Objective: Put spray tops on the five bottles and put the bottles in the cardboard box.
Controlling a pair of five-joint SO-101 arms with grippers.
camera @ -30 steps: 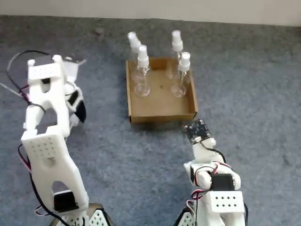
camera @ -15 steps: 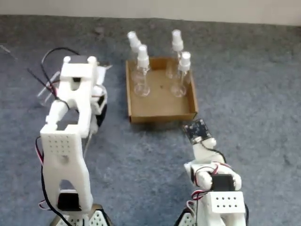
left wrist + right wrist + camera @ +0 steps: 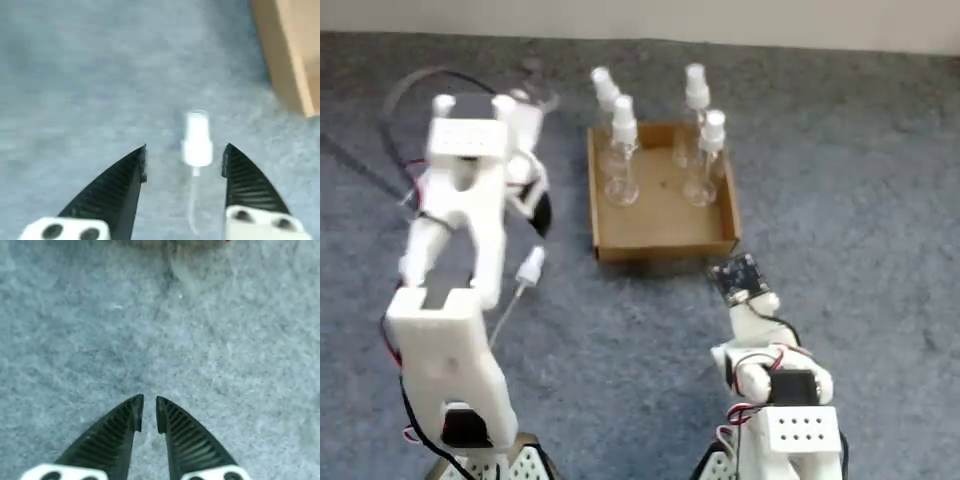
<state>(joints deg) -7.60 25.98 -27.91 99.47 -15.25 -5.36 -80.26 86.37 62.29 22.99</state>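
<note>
Directly below the left gripper (image 3: 185, 147), whose black ribbed jaws hang released and wide apart, a loose white plastic spray top (image 3: 197, 142) with a thin clear dip tube lies on the grey carpeted surface (image 3: 75, 75), touched by neither jaw and near a corner of the shallow brown cardboard box (image 3: 287, 55). Four clear plastic bottles (image 3: 622, 165) capped with white sprayers stand upright in that box. The right gripper (image 3: 149, 399) hovers over the carpet on the box's near side, its jaws clenched almost together on nothing
</note>
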